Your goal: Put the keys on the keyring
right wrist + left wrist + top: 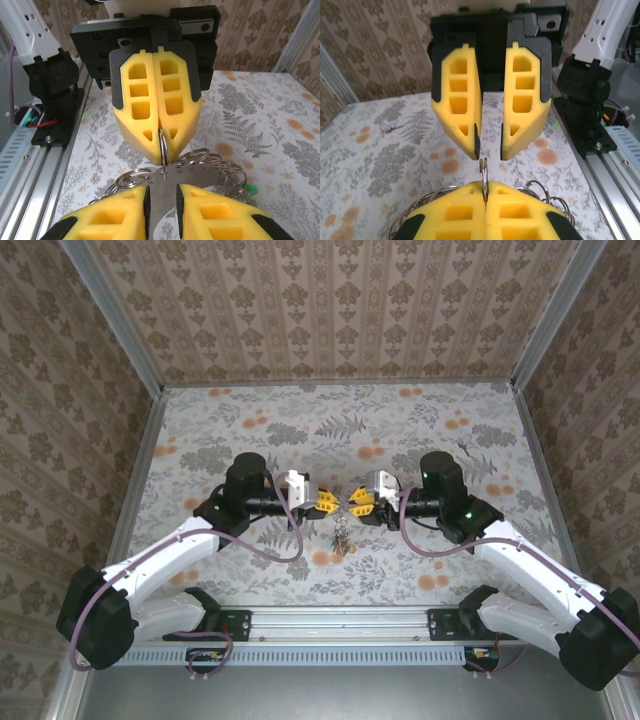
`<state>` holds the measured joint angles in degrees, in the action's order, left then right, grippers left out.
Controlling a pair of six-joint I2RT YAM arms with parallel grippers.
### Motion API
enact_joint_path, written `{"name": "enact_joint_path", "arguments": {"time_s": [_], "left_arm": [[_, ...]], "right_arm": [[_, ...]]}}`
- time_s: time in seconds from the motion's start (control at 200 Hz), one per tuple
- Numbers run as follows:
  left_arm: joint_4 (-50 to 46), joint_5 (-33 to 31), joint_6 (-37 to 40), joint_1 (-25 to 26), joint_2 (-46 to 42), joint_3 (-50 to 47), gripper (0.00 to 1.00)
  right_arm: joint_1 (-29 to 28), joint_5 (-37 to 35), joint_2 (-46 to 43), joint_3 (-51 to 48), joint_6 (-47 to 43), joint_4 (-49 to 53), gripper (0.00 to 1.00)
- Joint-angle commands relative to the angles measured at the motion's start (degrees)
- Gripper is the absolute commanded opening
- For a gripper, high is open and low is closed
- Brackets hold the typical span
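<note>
"Starting on the left, what do you have on your screens?"

"I have my left gripper [327,503] lying level above the middle of the table [250,420], nearer the near edge than the far one, pointing right. Its fingers are pressed together. On the right wrist view they pinch a small metal ring [163,145] that stands edge-on at their tips."

"Is that the keyring?"

"I cannot tell; it is one thin silvery ring among several. The keys [342,533] show on the overhead view as a small bunch between the two grippers, a little toward the near edge. Whether they touch the cloth I cannot say. Up close I make out wire loops [210,161] fanning to both sides below the pinched ring. I also see a flat silvery blade [162,192] and a green head [251,190] off to one side."

"And the right side?"

"My right gripper [358,502] faces the left one, tip to tip and just apart. Its fingers [460,100] stand apart with a clear gap between them. The pinched ring points toward that gap, and I see nothing clamped in it."
</note>
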<state>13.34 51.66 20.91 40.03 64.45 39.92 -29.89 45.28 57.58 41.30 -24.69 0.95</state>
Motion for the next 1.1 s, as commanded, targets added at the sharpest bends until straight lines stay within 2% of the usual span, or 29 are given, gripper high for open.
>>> {"name": "enact_joint_path", "arguments": {"time_s": [0.0, 0.1, 0.245, 0.28, 0.415, 0.48, 0.545, 0.66, 0.78, 0.865, 0.965, 1.095], "left_arm": [[8.5, 3.4, -3.7, -0.7, -0.4, -0.9, 0.0], [8.3, 3.6, -3.6, -0.6, 0.0, -0.7, 0.0], [6.7, 3.0, -2.4, -0.7, 0.3, -0.5, 0.0], [6.2, 2.7, -2.1, -0.7, 0.2, -0.4, 0.0], [3.9, 1.6, -2.1, -1.6, 0.4, 0.4, 0.0], [5.3, 1.6, -2.6, -2.1, 0.6, 0.0, 0.0], [6.9, 1.8, -3.0, -2.5, 1.1, -0.1, 0.0], [8.2, 3.3, -3.2, -3.3, 2.7, 0.7, 0.0], [8.5, 4.3, -2.8, -3.6, 4.3, 2.0, 0.0], [8.2, 4.3, -2.0, -3.8, 5.0, 2.7, 0.0], [6.8, 4.0, -0.8, -4.0, 5.8, 3.7, 0.0], [5.2, 2.4, 0.1, -4.3, 7.2, 4.6, 0.0]], "right_arm": [[1.0, 3.7, -1.4, -1.4, 3.5, -4.9, 0.25], [1.0, 3.0, -1.2, -1.1, 3.5, -4.0, 0.26], [2.6, -7.4, -0.4, -2.1, 7.9, -6.6, 0.28], [3.8, -10.8, 0.4, -2.0, 12.2, -7.6, 0.28], [7.2, -37.2, 3.7, 5.9, 33.7, 1.4, 0.34], [10.3, -43.2, 5.1, 8.2, 39.4, 5.1, 0.36], [15.9, -46.9, 8.1, 11.1, 47.0, 10.6, 0.37], [26.7, -44.4, 17.4, 17.6, 57.0, 19.2, 0.29], [32.7, -41.1, 26.4, 21.0, 59.3, 20.1, 0.26], [37.3, -36.0, 31.8, 23.6, 60.7, 20.4, 0.25], [39.8, -35.0, 36.8, 27.4, 58.9, 22.4, 0.26], [41.0, -37.5, 42.8, 34.4, 54.3, 27.5, 0.27]]}}
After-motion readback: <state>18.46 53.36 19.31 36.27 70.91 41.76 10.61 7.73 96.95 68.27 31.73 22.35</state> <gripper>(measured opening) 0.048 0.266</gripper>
